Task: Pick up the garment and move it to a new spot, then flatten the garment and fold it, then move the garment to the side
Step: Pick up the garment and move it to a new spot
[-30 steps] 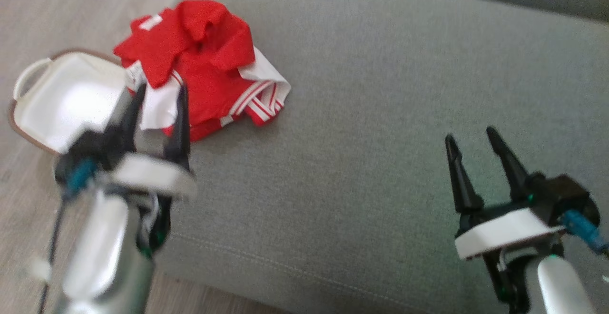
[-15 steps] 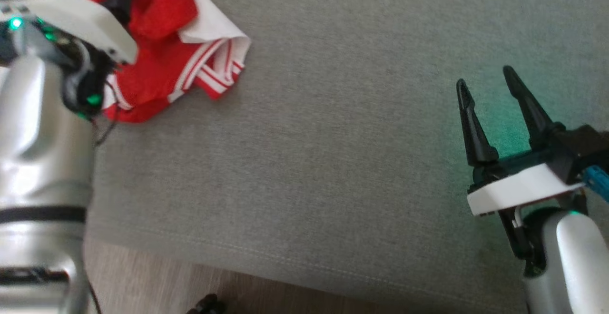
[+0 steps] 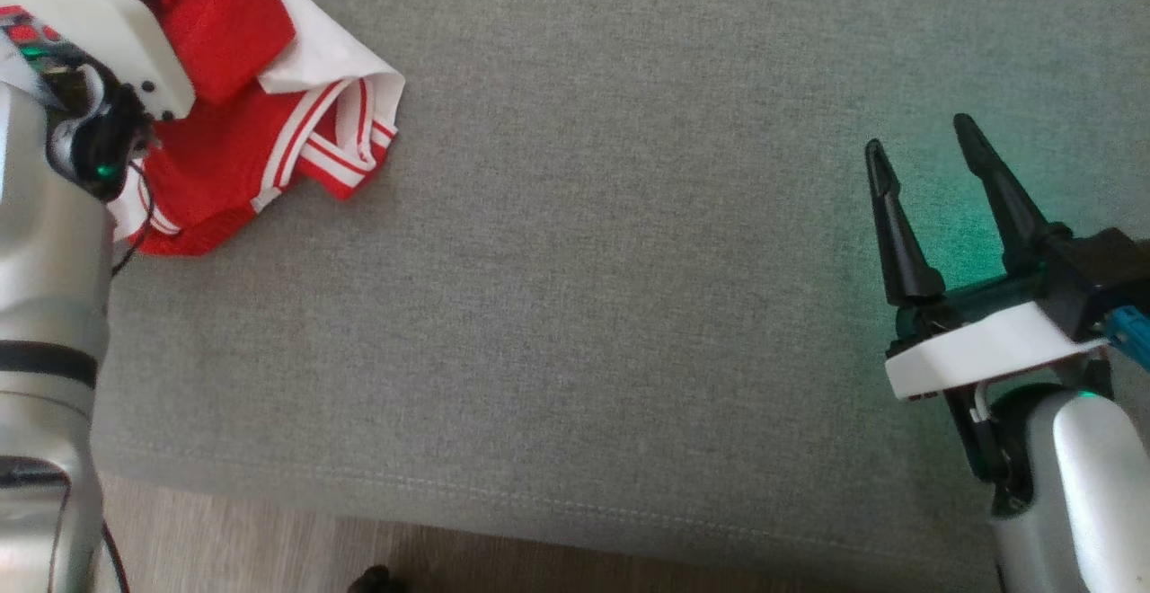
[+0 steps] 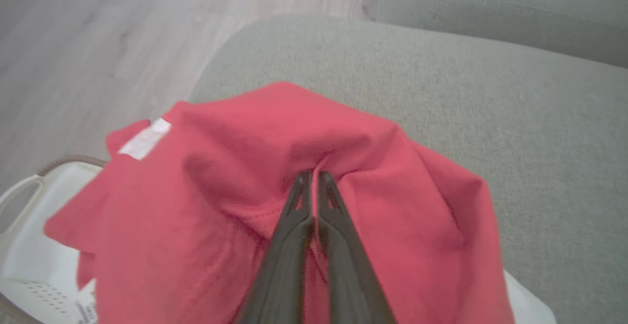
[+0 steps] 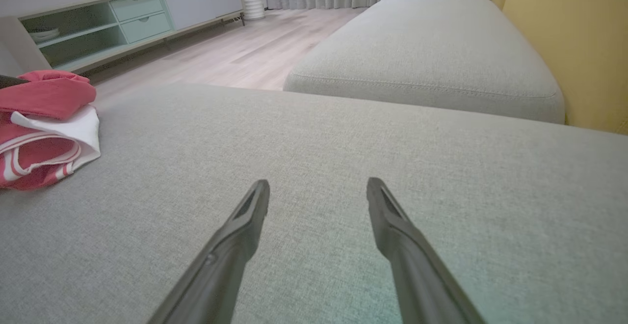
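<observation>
Left wrist view: garment (image 4: 304,132) gripped, task barely begun

Left end effector (image 4: 314,176), fingers pressed together, pinches the one crumpled red-and-white garment at the grey sofa cushion's (image 3: 629,261) left corner. Right end effector (image 3: 921,135) hovers wide, empty. Moving, flattening, folding and setting aside all seem left. One white basket (image 4: 24,245) sits beside.

Light: soft, even daylight, fairly bright; only faint shadows on the grey woven-fabric sofa seat (image 3: 575,261).
Colour cast: green glow on that fabric around the black-fingered right gripper (image 3: 921,137).
Focus: left wrist view hazy, crumpled red cotton garment (image 4: 221,167) washed pinkish; dark fingers (image 5: 221,260) blurred near the lens.
Distortion: right wrist view stretched at its edges.
Sheen: pale highlights on the silver left forearm (image 3: 45,243).
</observation>
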Controlling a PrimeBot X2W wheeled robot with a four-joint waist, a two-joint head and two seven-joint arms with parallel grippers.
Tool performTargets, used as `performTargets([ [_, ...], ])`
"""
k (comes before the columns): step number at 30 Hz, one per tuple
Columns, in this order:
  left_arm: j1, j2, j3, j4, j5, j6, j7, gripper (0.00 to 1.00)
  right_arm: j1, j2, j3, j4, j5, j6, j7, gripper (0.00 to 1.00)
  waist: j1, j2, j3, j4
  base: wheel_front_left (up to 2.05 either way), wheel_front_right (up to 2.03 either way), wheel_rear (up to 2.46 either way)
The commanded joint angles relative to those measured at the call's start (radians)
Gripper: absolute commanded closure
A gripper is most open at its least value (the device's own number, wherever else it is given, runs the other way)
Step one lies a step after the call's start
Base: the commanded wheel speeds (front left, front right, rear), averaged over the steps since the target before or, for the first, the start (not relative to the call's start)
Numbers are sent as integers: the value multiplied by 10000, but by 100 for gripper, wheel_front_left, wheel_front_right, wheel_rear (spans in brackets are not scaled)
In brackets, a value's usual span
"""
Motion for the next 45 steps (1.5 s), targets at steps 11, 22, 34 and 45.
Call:
performTargets([
  [11,-386,883,65,-1046,630,285,-3338,100,326,318,-130,-460,73,77,-293,0,-1,0,-1561,257,0,0,0],
  [22,1850,613,-307,-5336,682,868,-3534,100,1074,676,-291,-595,307,77,-473,0,-1,0,-3173,-166,0,0,0],
  [34,4374,-661,-2065,-10237,543,1296,-2315,100,1354,781,-69,-695,727,77,-503,0,-1,0,-3557,-1928,0,0,0],
  [45,3313,-2168,-3596,-9290,410,957,-2525,100,853,786,309,-649,1092,77,-770,0,-1,0,-2418,-4283,0,0,0],
])
